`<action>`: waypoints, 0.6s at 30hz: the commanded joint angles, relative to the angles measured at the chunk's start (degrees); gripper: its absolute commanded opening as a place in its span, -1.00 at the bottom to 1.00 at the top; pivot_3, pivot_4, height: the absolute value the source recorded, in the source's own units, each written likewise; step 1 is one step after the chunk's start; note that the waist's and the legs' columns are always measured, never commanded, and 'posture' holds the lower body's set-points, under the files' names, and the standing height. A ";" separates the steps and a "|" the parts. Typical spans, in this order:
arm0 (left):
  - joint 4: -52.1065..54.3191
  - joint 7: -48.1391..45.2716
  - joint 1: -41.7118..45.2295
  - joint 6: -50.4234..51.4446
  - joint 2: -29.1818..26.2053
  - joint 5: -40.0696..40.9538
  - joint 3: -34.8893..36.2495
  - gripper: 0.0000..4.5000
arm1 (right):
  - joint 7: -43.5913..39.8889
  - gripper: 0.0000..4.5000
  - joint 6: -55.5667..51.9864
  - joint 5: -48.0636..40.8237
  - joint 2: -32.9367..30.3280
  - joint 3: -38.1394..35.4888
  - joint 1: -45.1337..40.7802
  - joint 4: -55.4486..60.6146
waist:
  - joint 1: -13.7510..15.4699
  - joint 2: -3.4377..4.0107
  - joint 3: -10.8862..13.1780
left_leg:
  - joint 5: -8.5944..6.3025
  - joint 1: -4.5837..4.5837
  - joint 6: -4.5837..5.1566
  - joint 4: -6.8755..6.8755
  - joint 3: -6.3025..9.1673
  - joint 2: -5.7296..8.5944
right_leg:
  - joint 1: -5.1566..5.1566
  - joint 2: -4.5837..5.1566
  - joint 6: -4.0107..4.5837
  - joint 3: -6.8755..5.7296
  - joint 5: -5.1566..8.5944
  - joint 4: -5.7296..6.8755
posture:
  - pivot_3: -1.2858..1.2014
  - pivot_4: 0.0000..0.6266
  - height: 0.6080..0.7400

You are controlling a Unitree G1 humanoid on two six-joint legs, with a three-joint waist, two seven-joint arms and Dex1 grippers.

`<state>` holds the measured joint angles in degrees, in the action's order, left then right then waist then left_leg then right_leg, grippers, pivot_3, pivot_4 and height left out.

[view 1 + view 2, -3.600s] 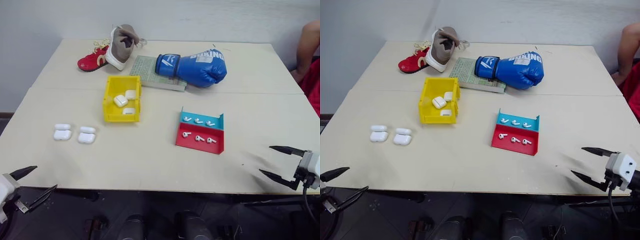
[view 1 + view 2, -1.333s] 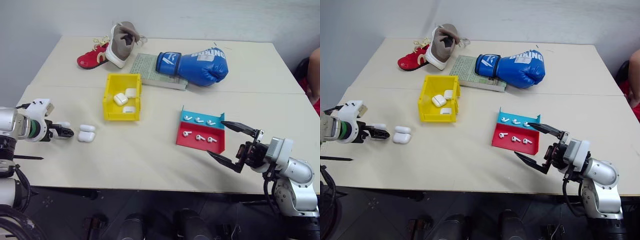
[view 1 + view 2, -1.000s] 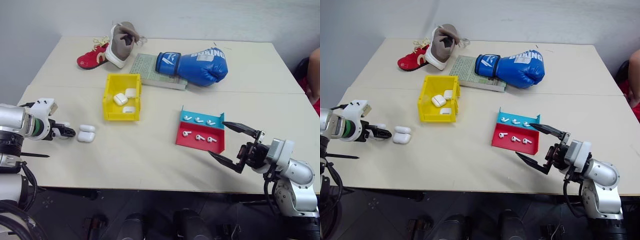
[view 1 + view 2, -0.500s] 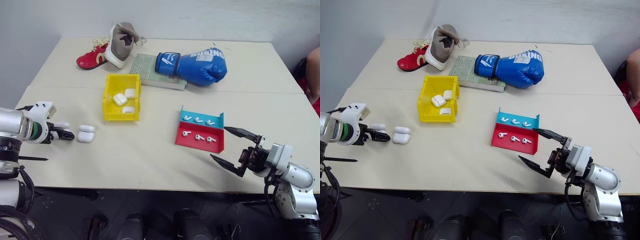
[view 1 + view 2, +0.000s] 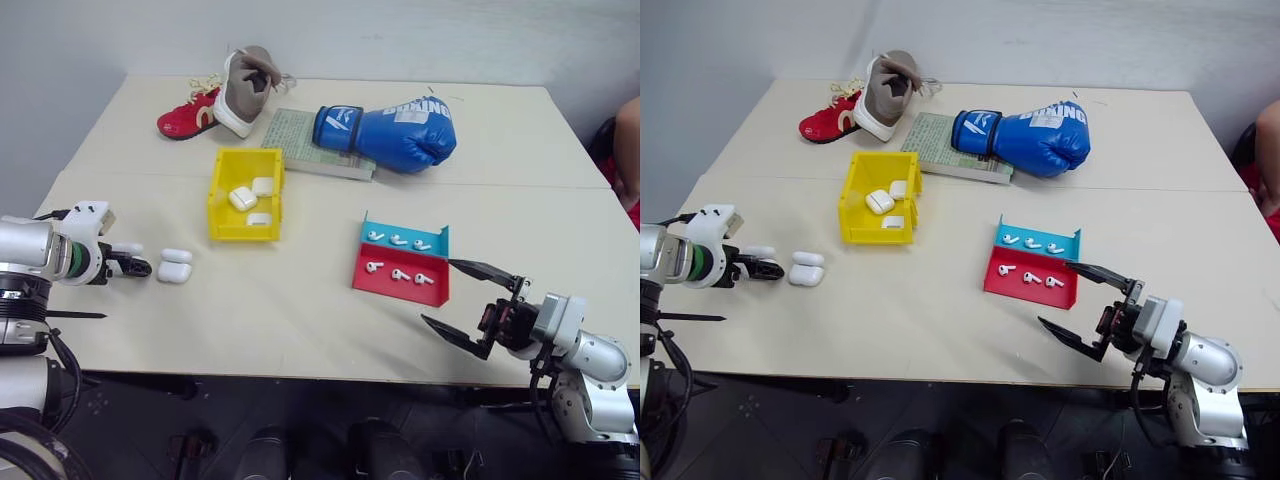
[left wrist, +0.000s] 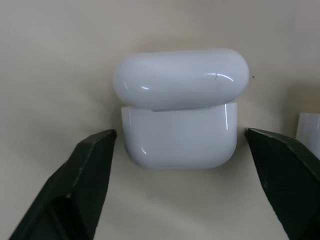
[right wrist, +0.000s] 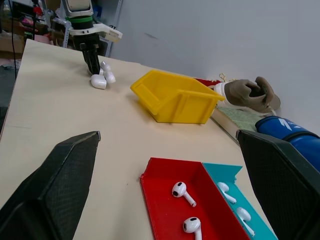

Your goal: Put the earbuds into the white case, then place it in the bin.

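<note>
On a pale desk [image 5: 300,320], the robot's left hand [image 6: 177,150] sits low at the desk's left edge with a white case [image 6: 180,112] between its two black fingers [image 6: 87,170]. The wrist view shows the fingers set on either side of the case's lower half, a narrow gap visible on each side, so the hand brackets the case without visibly pinching it. The case's lid stands open. A second white case [image 5: 175,267] lies just beside it, towards the middle of the desk.

The right hand [image 5: 470,305] hovers near the desk's front right edge, its fingers spread wide and holding nothing. Just beyond it lies a flat red and teal tray [image 5: 402,272] carrying six earbuds [image 5: 398,273], three in the teal half and three in the red half.

The yellow bin [image 5: 222,205] stands left of centre, between the cases and the far clutter, with three more white cases [image 5: 243,198] inside it. Behind it a blue boxing glove [image 5: 395,132] rests partly on a green book [image 5: 300,140], with a red and white shoe [image 5: 222,95] at the far left. A person's arm [image 5: 627,140] shows at the right edge of the scene.
</note>
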<state>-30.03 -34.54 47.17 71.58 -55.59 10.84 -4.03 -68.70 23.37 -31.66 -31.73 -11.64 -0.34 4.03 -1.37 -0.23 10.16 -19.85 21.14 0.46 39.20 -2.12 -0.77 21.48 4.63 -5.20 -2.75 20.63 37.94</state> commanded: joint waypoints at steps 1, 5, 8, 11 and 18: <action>-1.21 0.69 -0.89 -0.49 0.61 -1.16 0.73 0.35 | -0.71 1.00 1.66 -1.28 -0.39 -1.92 0.70 0.04 | 0.06 0.00 0.00 | 0.00 0.00 0.00 0.00 0.00 0.00 | 0.00 0.00 0.00 0.00 0.00 0.00 | 0.03 -0.52 1.00; 0.09 -0.40 -2.64 -2.23 -0.25 -0.68 2.93 0.23 | -1.10 1.00 2.17 -1.43 -0.52 -2.16 1.46 -0.29 | 0.08 0.01 -0.01 | 0.00 0.00 0.00 0.00 0.00 0.00 | 0.00 0.00 0.00 0.00 0.00 0.00 | 0.03 -0.52 1.00; 3.18 -2.84 -5.88 -5.15 -2.57 0.90 6.79 0.23 | -0.33 1.00 1.84 -1.37 -0.81 -2.23 2.45 1.07 | -0.08 0.02 -0.02 | 0.00 -0.01 -0.01 0.00 0.00 -0.01 | 0.00 0.00 0.00 0.00 0.00 0.01 | 0.03 -0.52 1.00; 8.18 -7.35 -11.12 -12.80 -4.52 4.59 14.70 0.23 | 1.05 1.00 0.92 -1.26 -1.24 -2.46 3.61 3.36 | -0.34 0.01 -0.01 | 0.00 0.02 -0.02 -0.02 0.00 -0.07 | 0.03 -0.03 0.00 0.00 0.00 -0.02 | 0.03 -0.52 1.00; 29.58 -26.11 -31.00 -39.11 1.65 19.68 38.76 0.23 | 5.04 1.00 -3.66 -0.79 -3.68 -4.13 5.80 8.57 | 0.02 -0.04 0.02 | -0.04 0.11 0.01 -0.03 0.04 -0.08 | 0.01 0.09 0.01 -0.03 0.00 -0.21 | 0.03 -0.52 1.00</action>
<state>-6.88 -56.15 17.84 36.37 -55.41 25.38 30.11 -64.68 20.53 -31.93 -34.34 -14.06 5.21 10.22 -1.35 -0.27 10.18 -19.90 21.23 0.50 39.19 -2.05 -0.84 21.45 4.75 -5.19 -2.80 20.63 37.71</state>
